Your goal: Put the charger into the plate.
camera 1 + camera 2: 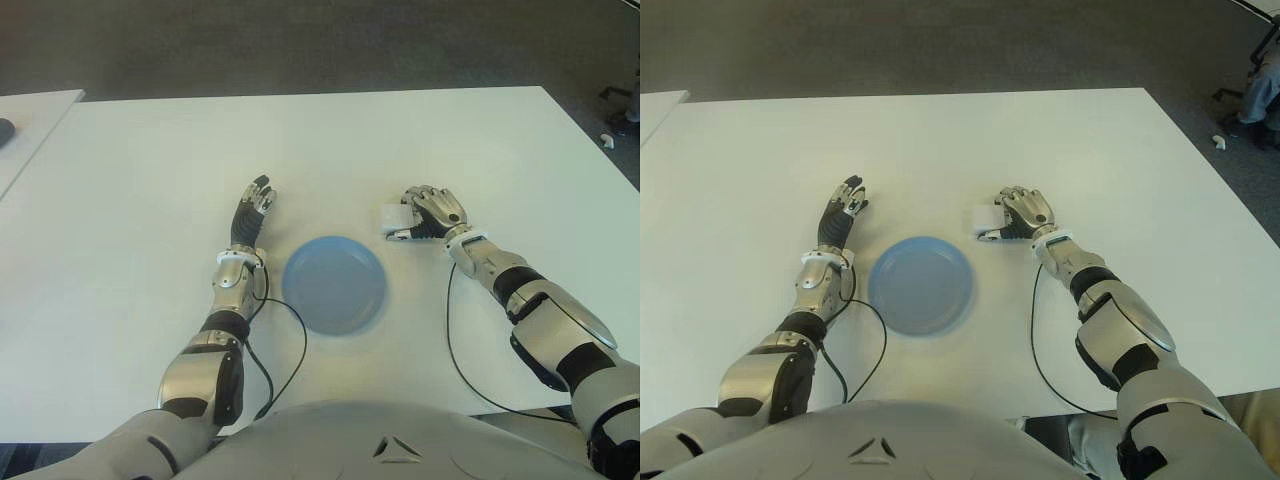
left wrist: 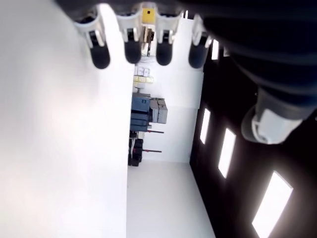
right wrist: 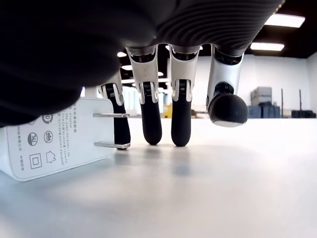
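The right hand (image 1: 432,212) curls loosely beside the small white plastic charger (image 1: 393,218), grip unclear; round blue plate (image 1: 334,284) nearby; left hand (image 1: 252,213) open.

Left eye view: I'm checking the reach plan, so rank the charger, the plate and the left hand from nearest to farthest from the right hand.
1. charger, beside the right hand, on its plate side.
2. plate, at table centre.
3. left hand, beyond the plate, on the robot's left.

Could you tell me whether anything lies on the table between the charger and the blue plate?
No, only bare white table separates the charger, beside the right hand, from the plate, as the left eye view shows.
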Controlling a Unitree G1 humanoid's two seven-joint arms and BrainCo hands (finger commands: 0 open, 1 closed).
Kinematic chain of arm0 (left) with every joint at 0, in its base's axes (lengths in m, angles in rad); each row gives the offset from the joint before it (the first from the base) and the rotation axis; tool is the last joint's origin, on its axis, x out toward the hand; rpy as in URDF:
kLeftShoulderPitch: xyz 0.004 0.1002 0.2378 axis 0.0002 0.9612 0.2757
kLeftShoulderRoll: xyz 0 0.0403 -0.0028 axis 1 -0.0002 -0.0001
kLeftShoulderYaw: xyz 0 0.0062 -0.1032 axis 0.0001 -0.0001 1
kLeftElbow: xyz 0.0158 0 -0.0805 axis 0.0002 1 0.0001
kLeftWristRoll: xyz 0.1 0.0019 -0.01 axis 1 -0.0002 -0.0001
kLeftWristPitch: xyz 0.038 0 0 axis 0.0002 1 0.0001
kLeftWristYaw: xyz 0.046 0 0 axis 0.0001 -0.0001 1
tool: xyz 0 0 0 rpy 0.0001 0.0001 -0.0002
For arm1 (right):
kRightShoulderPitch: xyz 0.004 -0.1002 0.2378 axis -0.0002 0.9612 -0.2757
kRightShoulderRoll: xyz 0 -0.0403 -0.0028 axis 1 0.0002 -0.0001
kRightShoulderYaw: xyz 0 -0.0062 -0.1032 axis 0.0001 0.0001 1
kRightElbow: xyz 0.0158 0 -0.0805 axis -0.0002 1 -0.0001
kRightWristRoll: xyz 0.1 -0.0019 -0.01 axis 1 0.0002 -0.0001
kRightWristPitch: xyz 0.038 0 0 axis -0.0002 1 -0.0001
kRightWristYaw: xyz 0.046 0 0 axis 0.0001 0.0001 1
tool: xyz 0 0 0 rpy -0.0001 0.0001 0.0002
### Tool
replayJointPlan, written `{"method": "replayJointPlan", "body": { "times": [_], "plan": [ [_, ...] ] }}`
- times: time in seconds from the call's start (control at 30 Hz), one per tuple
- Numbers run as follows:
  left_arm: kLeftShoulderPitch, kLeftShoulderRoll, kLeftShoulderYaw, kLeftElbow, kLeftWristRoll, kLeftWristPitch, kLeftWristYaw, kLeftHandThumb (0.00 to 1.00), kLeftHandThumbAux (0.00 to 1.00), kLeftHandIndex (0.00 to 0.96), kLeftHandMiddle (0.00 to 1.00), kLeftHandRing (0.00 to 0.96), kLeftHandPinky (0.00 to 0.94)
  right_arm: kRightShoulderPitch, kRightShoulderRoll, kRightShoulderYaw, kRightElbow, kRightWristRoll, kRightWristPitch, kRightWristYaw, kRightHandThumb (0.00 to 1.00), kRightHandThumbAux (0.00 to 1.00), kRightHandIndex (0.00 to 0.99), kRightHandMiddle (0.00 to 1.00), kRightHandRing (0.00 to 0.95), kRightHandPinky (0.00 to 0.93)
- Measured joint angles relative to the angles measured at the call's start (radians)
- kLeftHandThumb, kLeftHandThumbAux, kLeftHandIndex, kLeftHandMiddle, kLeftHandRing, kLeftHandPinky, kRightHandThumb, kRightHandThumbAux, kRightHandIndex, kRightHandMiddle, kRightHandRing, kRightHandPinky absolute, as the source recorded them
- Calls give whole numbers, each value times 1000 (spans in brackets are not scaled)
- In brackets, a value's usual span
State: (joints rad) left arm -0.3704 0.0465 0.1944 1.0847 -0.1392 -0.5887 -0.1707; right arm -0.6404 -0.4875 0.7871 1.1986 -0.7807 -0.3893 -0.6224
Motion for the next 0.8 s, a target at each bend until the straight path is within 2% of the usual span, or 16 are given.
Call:
{"method": "replayJointPlan", "body": {
  "times": [0.13, 0.27, 0.5, 0.63, 0.8],
  "plan": [
    [-10, 6, 0, 15, 2, 0, 3, 0, 517, 95, 64, 62, 115, 45, -46, -39, -110, 12, -27, 31, 745, 710, 439, 868, 864, 853],
    [-19, 14, 0, 24, 2, 0, 4, 0, 523, 84, 59, 58, 105, 123, -104, -99, -278, 31, -29, 72, 744, 710, 439, 868, 861, 851],
    [-31, 19, -1, 26, 2, -1, 12, 0, 523, 84, 71, 70, 110, 259, -180, -205, -579, 37, 18, 149, 742, 710, 439, 874, 865, 865],
    [-30, 19, -4, 30, 4, -1, 19, 0, 517, 80, 68, 66, 99, 324, -199, -269, -741, 37, 60, 183, 743, 710, 440, 878, 869, 873],
    [-34, 18, -11, 45, 20, 2, 43, 0, 511, 73, 59, 57, 99, 389, -190, -358, -929, 37, 117, 213, 743, 709, 440, 881, 871, 879]
  ]
}}
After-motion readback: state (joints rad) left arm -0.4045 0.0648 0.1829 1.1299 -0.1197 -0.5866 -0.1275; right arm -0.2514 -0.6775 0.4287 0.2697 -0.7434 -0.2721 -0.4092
